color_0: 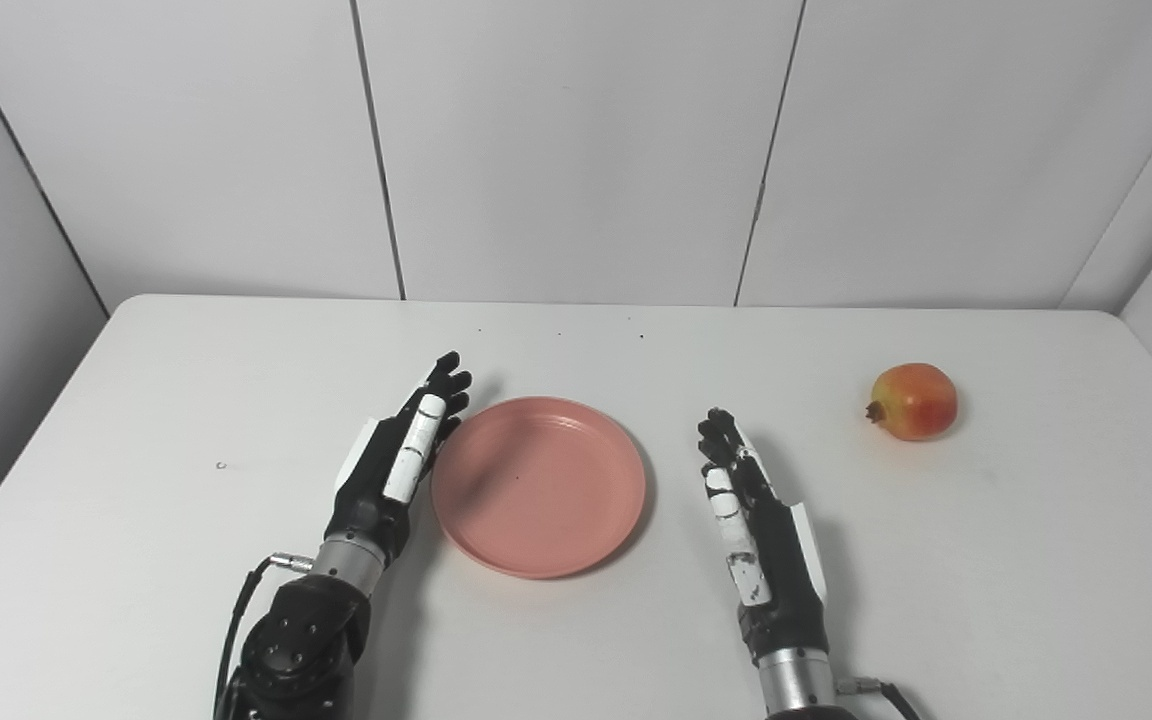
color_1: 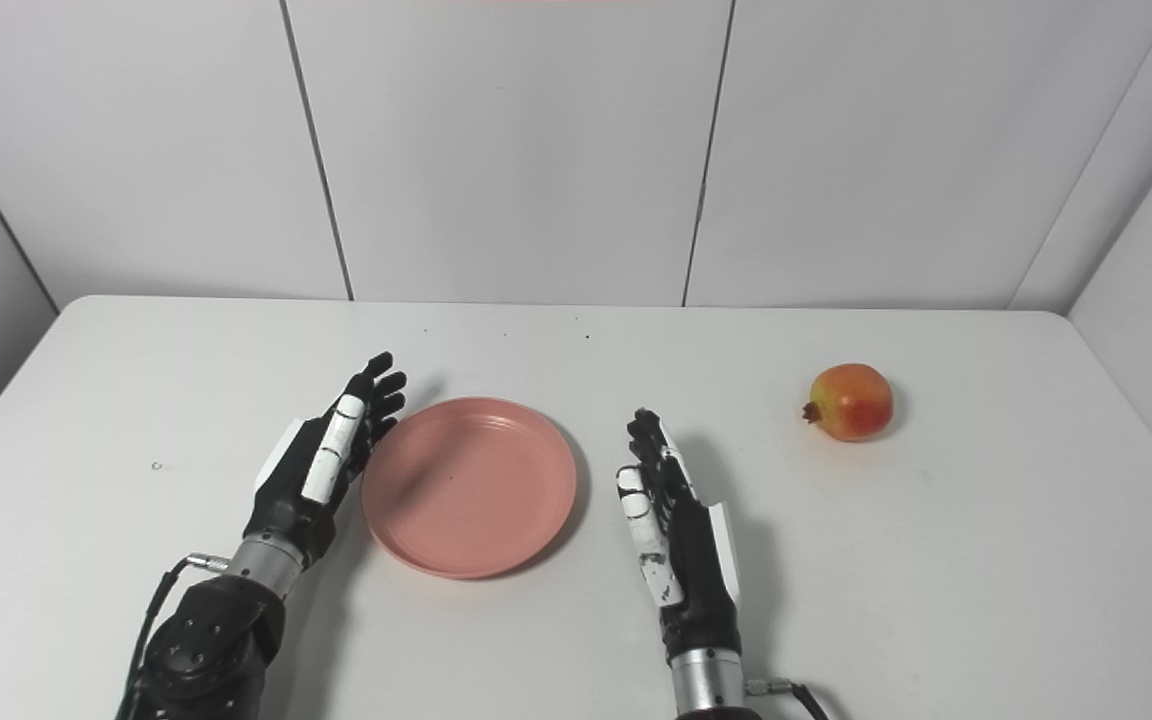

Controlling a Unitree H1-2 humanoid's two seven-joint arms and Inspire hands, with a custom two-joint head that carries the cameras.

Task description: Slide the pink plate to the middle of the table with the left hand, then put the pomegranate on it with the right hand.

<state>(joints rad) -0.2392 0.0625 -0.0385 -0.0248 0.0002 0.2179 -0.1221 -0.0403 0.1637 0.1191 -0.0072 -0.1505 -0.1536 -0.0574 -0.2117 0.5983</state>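
Both arms reach in from the bottom edge, hands flat and empty.

The left hand (color_0: pixel 401 460) lies edge-up, its straight fingers (color_0: pixel 448 385) close together and pointing away and slightly right; the black forearm with its metal wrist collar angles in from the lower left, a cable looping beside it. The right hand (color_0: pixel 758 530) is also stretched out, fingers (color_0: pixel 721 430) pointing away and slightly left, thumb side showing white segments; its wrist collar sits at the bottom edge with a cable trailing right. Neither hand holds anything.
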